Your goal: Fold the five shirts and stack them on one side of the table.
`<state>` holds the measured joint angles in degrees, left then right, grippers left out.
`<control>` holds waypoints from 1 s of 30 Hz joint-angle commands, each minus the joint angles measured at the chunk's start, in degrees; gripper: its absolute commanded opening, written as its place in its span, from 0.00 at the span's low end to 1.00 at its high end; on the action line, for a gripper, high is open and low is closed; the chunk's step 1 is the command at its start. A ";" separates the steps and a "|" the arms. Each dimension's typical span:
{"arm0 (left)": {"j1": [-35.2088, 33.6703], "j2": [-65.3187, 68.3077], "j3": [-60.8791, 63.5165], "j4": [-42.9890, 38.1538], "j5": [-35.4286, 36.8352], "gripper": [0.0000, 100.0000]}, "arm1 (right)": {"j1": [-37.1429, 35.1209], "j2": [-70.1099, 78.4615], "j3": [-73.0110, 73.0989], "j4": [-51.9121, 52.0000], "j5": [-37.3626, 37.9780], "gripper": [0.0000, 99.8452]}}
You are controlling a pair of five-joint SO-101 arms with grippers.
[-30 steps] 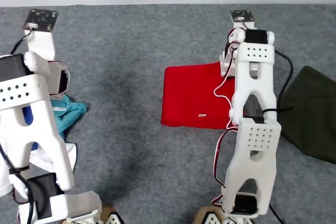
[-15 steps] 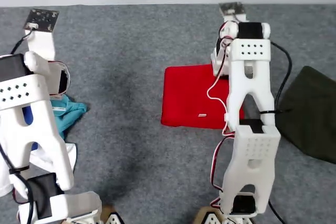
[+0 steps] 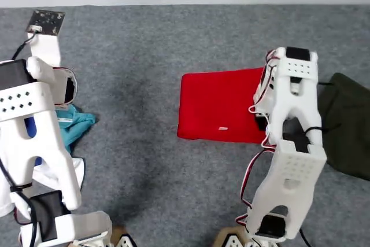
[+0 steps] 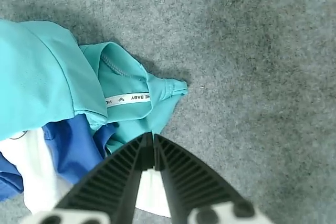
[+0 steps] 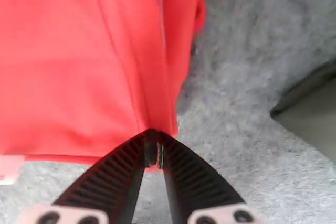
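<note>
Grey carpeted table (image 3: 144,56), seen from above, with two white arms based at its near edge.

Near left corner: a loose heap of three shirts, with a white shirt (image 4: 37,182) nearest, a blue shirt (image 4: 73,150) on it, and a teal shirt (image 4: 47,77) farthest, collar and label showing. The left gripper (image 4: 153,148) hangs over the teal shirt near its collar, where it meets the white one, with its jaws pressed together. No cloth is seen between them.

Right half: a red shirt (image 3: 217,105) lies folded into a flat rectangle, about midway between the near and far edges. The right gripper (image 5: 154,153) sits at the near edge of this shirt, close to its right side, jaws closed. Whether they pinch the cloth cannot be told.

Right edge: a dark green shirt (image 3: 347,131) lies flat, just beside the red shirt and apart from it.
</note>
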<state>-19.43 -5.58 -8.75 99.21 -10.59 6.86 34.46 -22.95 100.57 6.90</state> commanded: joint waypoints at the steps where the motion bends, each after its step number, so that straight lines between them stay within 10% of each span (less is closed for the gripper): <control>1: -0.35 -1.93 -0.13 -0.62 -0.53 0.01 | 0.48 -3.91 1.14 2.33 0.97 0.01; 30: -0.18 -1.85 -0.48 -0.88 -0.53 0.01 | 0.84 -12.18 2.20 0.40 4.04 0.01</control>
<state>-19.43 -5.58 -8.75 99.21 -10.59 9.85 28.48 -15.38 99.34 10.33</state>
